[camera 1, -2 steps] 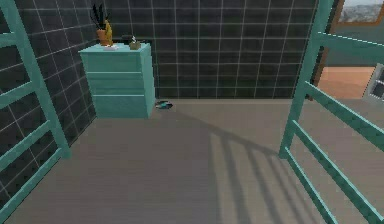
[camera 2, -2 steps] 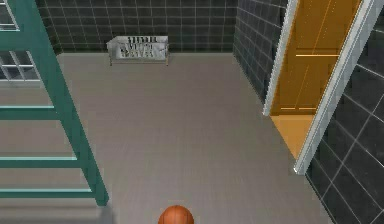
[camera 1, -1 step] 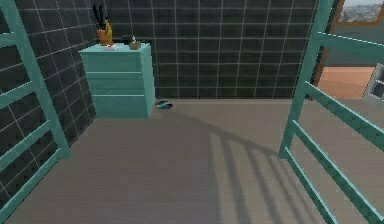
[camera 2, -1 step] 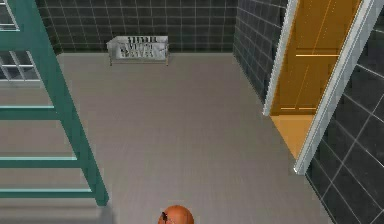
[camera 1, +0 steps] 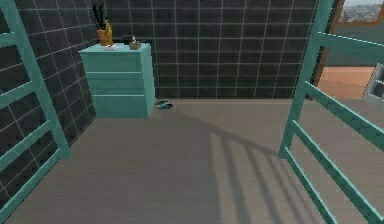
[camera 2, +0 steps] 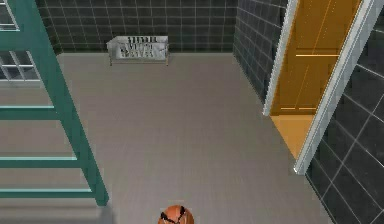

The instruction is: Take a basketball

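An orange ball with dark seams, the basketball (camera 2: 174, 215), lies on the grey floor at the bottom edge of the arm side view, just left of the middle. Its lower part is cut off by the picture's edge.
A teal dresser (camera 1: 118, 80) stands against the dark tiled wall, with a small dark thing (camera 1: 163, 104) on the floor beside it. Teal frames (camera 1: 330, 130) flank the forward view; another teal frame (camera 2: 60, 110) stands at the arm side view's left. A wire basket (camera 2: 138, 47) sits far out. An orange door (camera 2: 315, 60) is open on the right.
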You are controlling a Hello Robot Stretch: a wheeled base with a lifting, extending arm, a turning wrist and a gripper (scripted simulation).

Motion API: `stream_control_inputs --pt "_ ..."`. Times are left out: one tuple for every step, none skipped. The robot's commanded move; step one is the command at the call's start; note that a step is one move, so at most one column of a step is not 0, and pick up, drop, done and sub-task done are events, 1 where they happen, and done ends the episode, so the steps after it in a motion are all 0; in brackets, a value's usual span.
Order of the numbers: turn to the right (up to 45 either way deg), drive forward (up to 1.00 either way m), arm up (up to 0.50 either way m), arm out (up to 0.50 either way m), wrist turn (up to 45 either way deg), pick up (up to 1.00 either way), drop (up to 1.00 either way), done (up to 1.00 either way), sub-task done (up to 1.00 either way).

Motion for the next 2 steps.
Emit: stream_control_inputs --pt "0.0 0.00 -0.30 0.00 0.0 0.00 0.00 0.00 0.00" --pt "0.0 0.00 0.00 0.00 0.0 1.00 0.00 0.00 0.00"
